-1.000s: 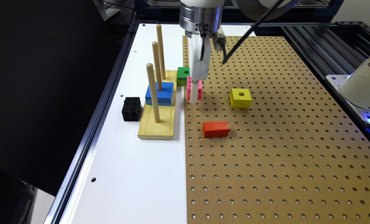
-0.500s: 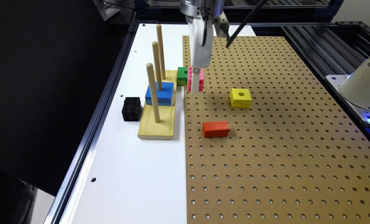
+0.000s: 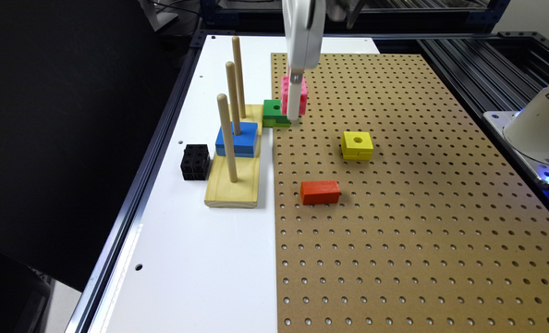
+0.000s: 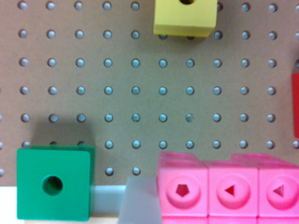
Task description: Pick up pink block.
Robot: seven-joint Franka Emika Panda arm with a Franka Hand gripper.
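Note:
The pink block (image 3: 304, 95), a row of linked studded cubes, hangs a little above the brown pegboard (image 3: 394, 231), beside the green block (image 3: 272, 112). My gripper (image 3: 294, 115) comes straight down from above and is shut on it. Its white finger crosses the block's front face. In the wrist view the pink block (image 4: 229, 189) is close up, with a pale finger (image 4: 136, 201) against its end cube.
A yellow block (image 3: 357, 144) and a red block (image 3: 320, 191) lie on the pegboard. On the white surface stand a wooden peg stand (image 3: 233, 185) holding a blue block (image 3: 236, 138), and a black cube block (image 3: 195, 162). The green block (image 4: 53, 182) sits beside the gripper.
The gripper has risen with the pink block in it, lifting the block off the pegboard. The other blocks have not moved.

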